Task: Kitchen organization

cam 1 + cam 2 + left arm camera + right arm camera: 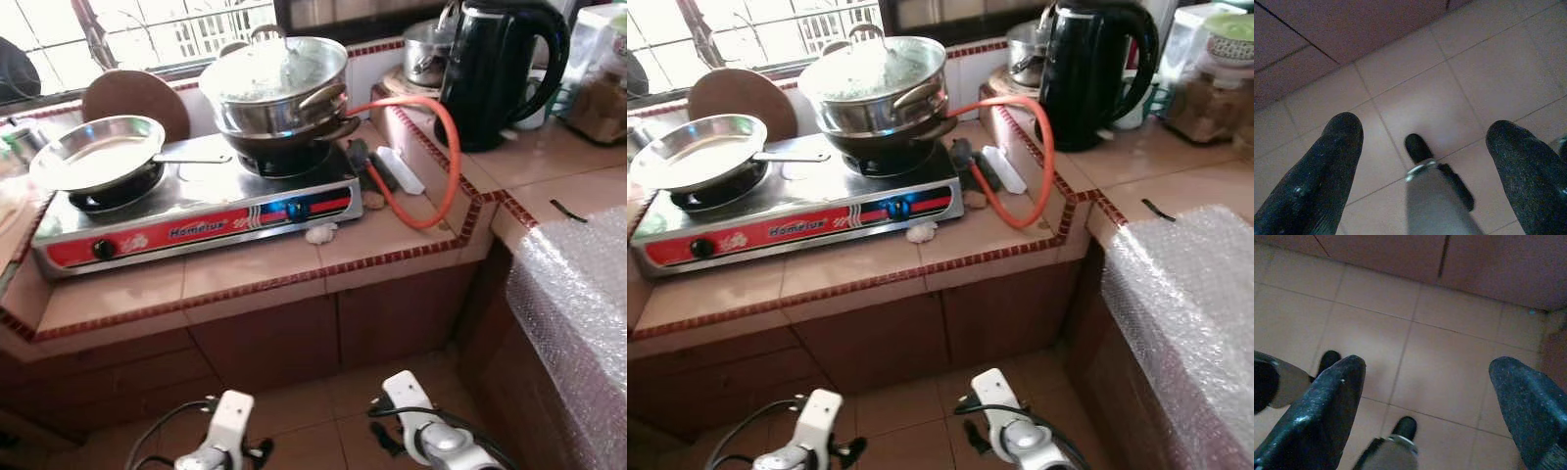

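A red and silver two-burner gas stove (196, 211) sits on the tiled counter (255, 274). An empty silver frying pan (98, 152) rests on its left burner. A lidded steel pot (279, 88) stands on the right burner. A black electric kettle (495, 69) stands on the raised counter to the right. Both arms hang low in front of the counter, the left arm (223, 431) and the right arm (421, 421). My left gripper (1425, 126) and my right gripper (1430, 363) are open over the floor tiles, with nothing between their fingers.
An orange gas hose (431, 147) loops from the stove across the counter. A round wooden board (137, 98) leans behind the pan. A small white lump (320, 233) lies by the stove front. Bubble wrap (578, 304) covers a surface at the right. Brown cabinet fronts (265, 343) stand below.
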You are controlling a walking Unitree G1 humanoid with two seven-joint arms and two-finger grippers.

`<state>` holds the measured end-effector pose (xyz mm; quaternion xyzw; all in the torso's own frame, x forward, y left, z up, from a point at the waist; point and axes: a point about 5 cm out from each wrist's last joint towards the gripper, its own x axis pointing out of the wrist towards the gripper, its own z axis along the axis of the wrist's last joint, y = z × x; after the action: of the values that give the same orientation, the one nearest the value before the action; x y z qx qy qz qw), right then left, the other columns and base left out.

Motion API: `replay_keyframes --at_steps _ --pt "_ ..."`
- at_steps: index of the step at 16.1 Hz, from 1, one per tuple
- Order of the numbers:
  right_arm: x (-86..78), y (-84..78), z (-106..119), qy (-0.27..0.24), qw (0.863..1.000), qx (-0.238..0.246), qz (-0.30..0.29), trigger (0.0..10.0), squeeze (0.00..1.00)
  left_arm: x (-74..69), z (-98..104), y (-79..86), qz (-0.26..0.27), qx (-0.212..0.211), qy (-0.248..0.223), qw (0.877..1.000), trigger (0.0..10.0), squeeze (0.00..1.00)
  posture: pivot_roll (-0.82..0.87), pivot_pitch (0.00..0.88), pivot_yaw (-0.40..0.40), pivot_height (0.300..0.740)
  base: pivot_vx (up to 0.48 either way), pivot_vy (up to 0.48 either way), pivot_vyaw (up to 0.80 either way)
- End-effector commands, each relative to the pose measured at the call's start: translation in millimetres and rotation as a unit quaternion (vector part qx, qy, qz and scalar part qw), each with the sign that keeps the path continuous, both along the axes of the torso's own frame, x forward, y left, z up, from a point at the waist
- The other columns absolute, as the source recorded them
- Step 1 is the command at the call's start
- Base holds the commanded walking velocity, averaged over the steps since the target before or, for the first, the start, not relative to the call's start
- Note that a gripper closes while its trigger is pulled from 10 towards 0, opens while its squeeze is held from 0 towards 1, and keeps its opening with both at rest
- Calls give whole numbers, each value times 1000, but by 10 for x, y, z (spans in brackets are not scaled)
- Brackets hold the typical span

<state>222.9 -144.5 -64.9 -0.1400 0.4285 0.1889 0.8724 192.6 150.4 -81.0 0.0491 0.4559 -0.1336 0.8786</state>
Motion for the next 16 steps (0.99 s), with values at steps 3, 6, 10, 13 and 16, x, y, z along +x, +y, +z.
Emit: replay_keyframes --at_steps 3,6,10,13,16 --pt "-23 67 -15 10 1000 9 6 10000 0 10 5 57 -7 11 3 1000 10000 0 -263 42 142 740 0 0 0" --pt "-38 56 -24 14 1000 7 12 10000 0 13 5 53 0 11 2 1000 10000 0 -255 43 131 740 0 0 0" --pt "-41 -11 -24 18 998 -21 53 10000 0 29 11 84 91 -4 -10 996 10000 0 -223 41 47 740 0 0 0" --pt "-29 -63 -12 25 994 -41 94 10000 0 9 -1 53 122 -4 -14 992 10000 0 -190 41 -10 740 0 0 0" --pt "-27 -87 -8 29 991 -53 118 10000 0 -29 -19 12 147 -14 -16 989 10000 0 -156 40 -52 740 0 0 0"
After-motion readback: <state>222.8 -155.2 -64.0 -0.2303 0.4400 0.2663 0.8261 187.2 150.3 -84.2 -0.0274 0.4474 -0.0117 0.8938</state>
